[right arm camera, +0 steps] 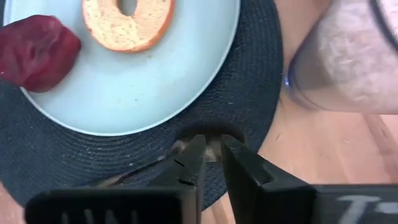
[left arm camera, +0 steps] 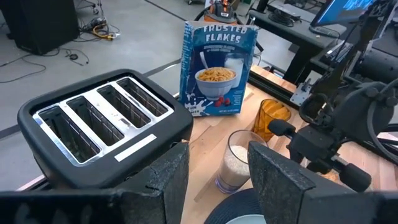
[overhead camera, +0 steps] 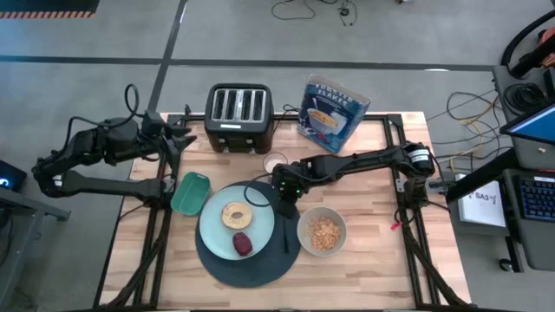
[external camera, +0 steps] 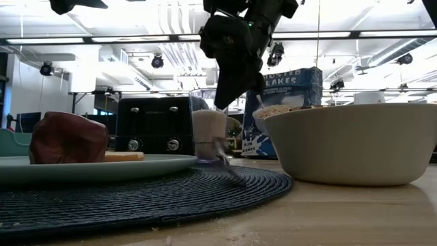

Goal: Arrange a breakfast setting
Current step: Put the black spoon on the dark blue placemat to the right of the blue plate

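A pale blue plate (overhead camera: 221, 232) sits on the dark blue round mat (overhead camera: 260, 267) and carries a bagel (overhead camera: 236, 215) and a dark red fruit (overhead camera: 242, 244). The dark spoon (overhead camera: 286, 232) lies on the mat right of the plate. My right gripper (overhead camera: 285, 196) hangs just above the spoon's far end (right arm camera: 211, 149), fingers a little apart. The cream bowl (overhead camera: 322, 231) of cereal stands right of the mat. The blue cereal box (overhead camera: 334, 108) stands at the back. The amber glass (left arm camera: 272, 117) stands near it. My left gripper (overhead camera: 184, 137) is open and empty beside the toaster.
A black four-slot toaster (overhead camera: 239, 117) stands at the far edge. A clear glass with white contents (overhead camera: 275, 163) stands in front of it, close to my right gripper. A small teal dish (overhead camera: 191, 192) lies left of the plate. Bare wood shows at the near right.
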Robot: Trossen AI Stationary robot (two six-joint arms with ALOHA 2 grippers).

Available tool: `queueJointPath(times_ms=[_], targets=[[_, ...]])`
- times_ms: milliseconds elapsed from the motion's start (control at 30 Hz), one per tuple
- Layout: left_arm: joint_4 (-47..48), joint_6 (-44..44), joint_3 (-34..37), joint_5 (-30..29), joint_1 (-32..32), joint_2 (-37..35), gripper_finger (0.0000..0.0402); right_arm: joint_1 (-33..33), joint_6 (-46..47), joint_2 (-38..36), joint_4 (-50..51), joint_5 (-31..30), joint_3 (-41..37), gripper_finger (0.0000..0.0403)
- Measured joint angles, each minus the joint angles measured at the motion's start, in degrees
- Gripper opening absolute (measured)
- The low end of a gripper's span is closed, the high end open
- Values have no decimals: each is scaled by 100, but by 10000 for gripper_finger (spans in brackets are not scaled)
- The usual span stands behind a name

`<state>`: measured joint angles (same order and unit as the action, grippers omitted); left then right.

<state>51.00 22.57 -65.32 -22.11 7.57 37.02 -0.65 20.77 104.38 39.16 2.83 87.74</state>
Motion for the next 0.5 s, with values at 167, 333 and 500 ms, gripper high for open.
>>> queueJointPath(times_ms=[167,333,500], targets=[[0,0,0,0,0,17,146,21,-88,-1,2,-83,0,77],[24,-57,0,2,0,13,146,15,-73,-94,26,-92,-2,100],[-26,-785,164,610,4,-112,145,-109,-304,-198,-521,-374,-24,107]])
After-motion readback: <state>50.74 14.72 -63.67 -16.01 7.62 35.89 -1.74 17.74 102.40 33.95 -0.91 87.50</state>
